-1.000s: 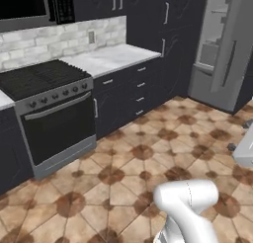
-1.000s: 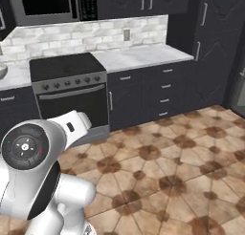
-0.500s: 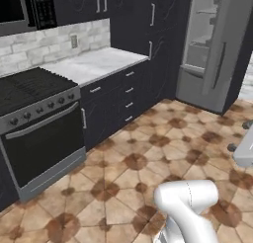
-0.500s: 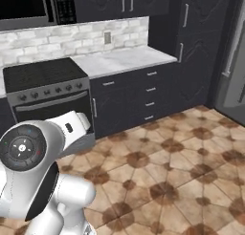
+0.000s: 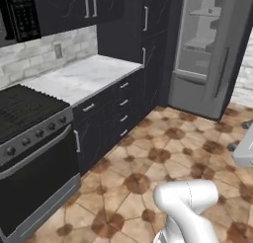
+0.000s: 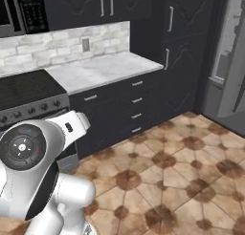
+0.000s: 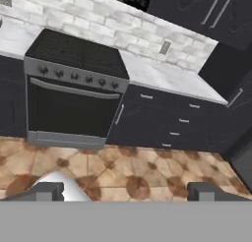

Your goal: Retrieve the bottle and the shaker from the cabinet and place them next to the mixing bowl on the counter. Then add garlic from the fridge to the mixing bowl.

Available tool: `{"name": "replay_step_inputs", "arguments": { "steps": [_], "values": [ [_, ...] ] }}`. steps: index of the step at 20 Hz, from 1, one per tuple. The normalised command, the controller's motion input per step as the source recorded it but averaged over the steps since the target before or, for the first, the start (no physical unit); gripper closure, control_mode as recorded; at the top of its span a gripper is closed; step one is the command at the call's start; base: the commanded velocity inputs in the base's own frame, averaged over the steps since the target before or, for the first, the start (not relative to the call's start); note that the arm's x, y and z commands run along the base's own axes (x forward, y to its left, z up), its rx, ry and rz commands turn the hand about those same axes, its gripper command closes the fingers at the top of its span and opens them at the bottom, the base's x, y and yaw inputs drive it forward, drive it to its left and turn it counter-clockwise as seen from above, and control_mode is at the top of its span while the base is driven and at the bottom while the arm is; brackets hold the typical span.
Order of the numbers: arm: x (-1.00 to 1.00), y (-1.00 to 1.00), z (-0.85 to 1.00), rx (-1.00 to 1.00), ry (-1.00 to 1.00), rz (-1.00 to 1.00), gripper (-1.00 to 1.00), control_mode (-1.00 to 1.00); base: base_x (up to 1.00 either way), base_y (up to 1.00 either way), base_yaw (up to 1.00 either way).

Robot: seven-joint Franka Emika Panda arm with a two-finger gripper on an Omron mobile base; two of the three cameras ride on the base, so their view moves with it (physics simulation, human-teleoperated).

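View swung right: fridge [image 5: 210,49] nearer (tiled floor [image 5: 163,153] open).

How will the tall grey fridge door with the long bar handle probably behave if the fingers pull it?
The tall grey fridge door looks rigid and probably heavy, since it is far taller than the drawers. It should swing, not slide. Its long bar handle looks smooth, so the fingers could slip along it.
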Motion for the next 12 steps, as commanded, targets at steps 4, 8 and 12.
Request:
{"name": "replay_step_inputs", "arguments": {
  "steps": [4,8,12],
  "values": [
    [0.00,0.00,0.00,0.00,0.00,0.00,-1.00,1.00,1.00,0.11,-0.29],
    [0.00,0.00,0.00,0.00,0.00,0.00,-1.00,1.00,0.88,0.01,-0.30],
    [0.00,0.00,0.00,0.00,0.00,0.00,-1.00,1.00,0.79,0.00,-0.32]
  ]
}}
